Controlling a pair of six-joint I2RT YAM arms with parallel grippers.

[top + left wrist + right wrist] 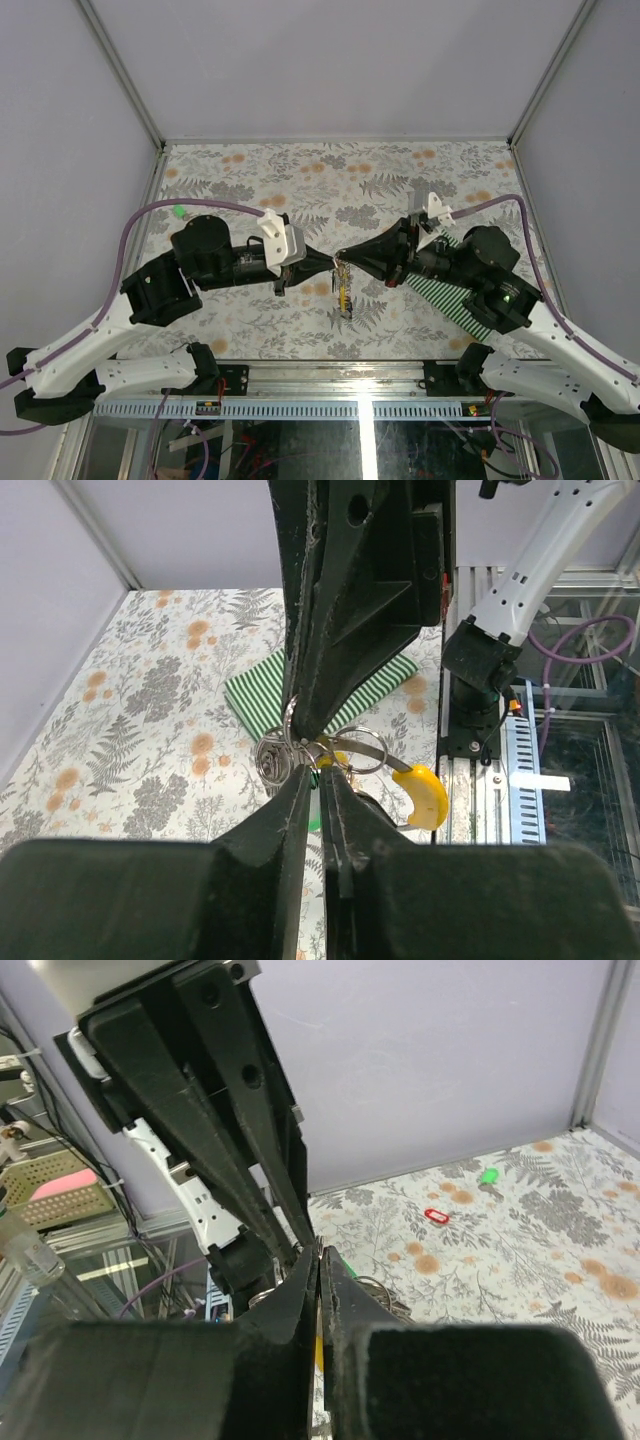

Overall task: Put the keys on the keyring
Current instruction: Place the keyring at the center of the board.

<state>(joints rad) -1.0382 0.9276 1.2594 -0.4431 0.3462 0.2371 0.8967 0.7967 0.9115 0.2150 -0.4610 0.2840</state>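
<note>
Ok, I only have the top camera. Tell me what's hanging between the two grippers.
Observer: Left wrist shows the keyring, silvery loops, with a yellow-headed key hanging off it.
Operator: Now say who's holding it.
Observer: The left gripper and right gripper are both shut on it, tip to tip.
Operator: Find me the red key.
Observer: Right wrist shows the red key lying loose on the table.

Shiny metal keyring (272,759), glossy plastic key (425,792)

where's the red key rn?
Right wrist view: the tiny red plastic-headed key lies loose on the floral table, just left of the green plastic-headed key, near the pale wall.
</note>
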